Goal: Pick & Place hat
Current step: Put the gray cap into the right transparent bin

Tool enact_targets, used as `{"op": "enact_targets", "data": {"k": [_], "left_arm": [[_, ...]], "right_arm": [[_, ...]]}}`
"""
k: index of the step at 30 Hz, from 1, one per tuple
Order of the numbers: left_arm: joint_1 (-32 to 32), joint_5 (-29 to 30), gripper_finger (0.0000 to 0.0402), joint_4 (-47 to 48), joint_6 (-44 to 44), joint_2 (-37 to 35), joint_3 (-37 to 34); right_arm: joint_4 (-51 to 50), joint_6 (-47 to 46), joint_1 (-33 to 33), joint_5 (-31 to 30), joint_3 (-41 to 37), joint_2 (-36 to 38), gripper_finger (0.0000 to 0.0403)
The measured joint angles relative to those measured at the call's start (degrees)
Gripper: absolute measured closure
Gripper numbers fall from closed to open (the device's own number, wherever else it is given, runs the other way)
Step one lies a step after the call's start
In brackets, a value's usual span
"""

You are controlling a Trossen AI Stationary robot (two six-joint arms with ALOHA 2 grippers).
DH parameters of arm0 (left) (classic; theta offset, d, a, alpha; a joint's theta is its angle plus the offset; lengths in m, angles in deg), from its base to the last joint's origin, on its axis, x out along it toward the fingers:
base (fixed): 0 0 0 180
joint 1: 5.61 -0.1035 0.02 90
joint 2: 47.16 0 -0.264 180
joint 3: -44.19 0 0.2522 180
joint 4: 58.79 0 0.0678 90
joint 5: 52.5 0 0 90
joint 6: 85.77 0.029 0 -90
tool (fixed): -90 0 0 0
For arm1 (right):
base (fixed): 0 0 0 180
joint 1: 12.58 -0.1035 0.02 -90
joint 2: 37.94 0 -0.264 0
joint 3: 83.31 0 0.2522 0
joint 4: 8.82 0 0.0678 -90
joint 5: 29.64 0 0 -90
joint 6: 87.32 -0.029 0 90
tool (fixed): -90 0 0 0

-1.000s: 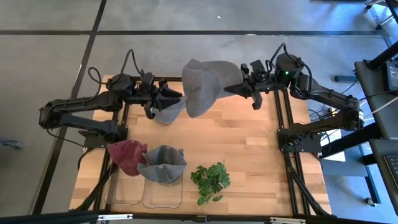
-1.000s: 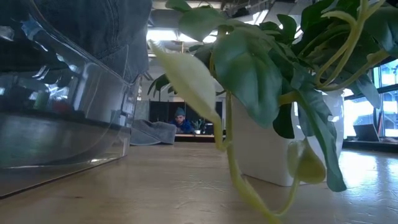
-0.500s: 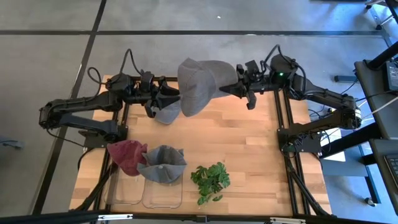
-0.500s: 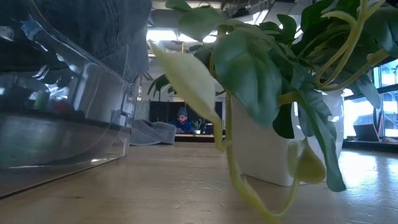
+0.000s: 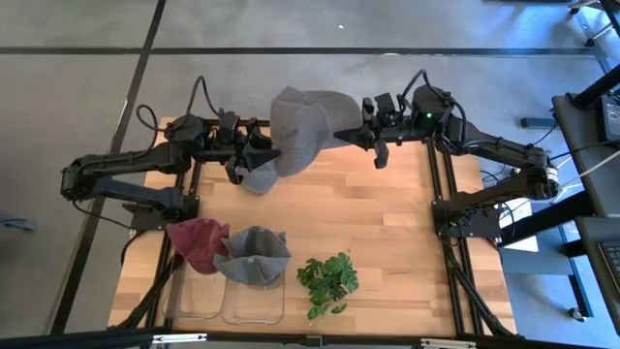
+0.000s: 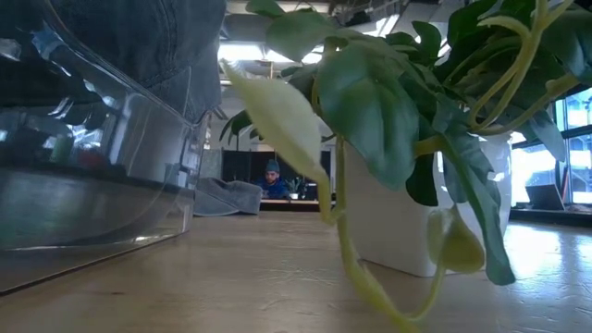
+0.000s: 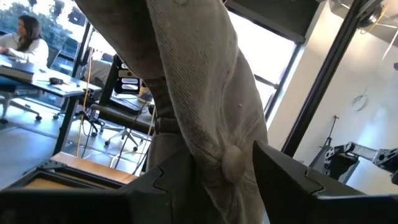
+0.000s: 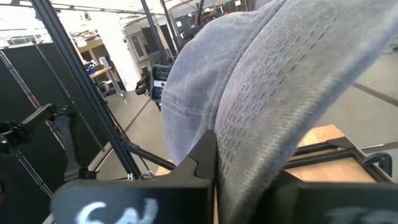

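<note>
A grey hat (image 5: 302,128) hangs lifted over the table's far side, held at its right end by my right gripper (image 5: 341,135), which is shut on it. My left gripper (image 5: 267,154) is open at the hat's lower left end. In the left wrist view the hat's crown with its button (image 7: 231,162) hangs between the two fingers (image 7: 166,180). A second, blue-grey hat (image 5: 255,178) lies on the table under the left gripper and also shows far off in the low view (image 6: 227,197). My right gripper pinches the grey hat's edge (image 8: 231,144) between its two fingers, coming level from the table's right. The hat is lifted clear and droops leftward from the hold. My left gripper has the hat's crown between its open fingers; whether they touch the cloth, I cannot tell.
A red hat (image 5: 196,242) and a grey hat (image 5: 254,258) rest on clear containers (image 5: 254,302) at the near left. A leafy plant (image 5: 327,281) in a white pot (image 6: 398,236) stands at the near middle. Bare wood (image 5: 368,213) lies between.
My right gripper has moved toward the table's left and carried the grey hat with it. The hanging crown has come over to my left gripper, which has kept still.
</note>
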Motion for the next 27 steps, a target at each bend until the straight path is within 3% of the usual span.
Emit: {"op": "enact_targets", "data": {"k": [6,15,20,27], "left_arm": [[0.0,-0.1,0.0281,-0.2,-1.1,0.0,0.0],[0.0,-0.1,0.0379,-0.2,-0.9,0.0,0.0],[0.0,-0.1,0.0379,-0.2,-1.0,0.0,0.0],[0.0,-4.2,0.0379,2.5,-1.7,0.0,2.6]], "right_arm": [[-0.7,0.2,0.0,0.0,0.0,0.0,0.0386],[-0.6,2.8,0.0,0.0,0.0,0.0,0.0368],[-0.7,4.9,0.0,0.8,0.0,0.0,0.0355],[-3.7,2.9,0.8,9.8,0.0,0.3,0.0313]]}}
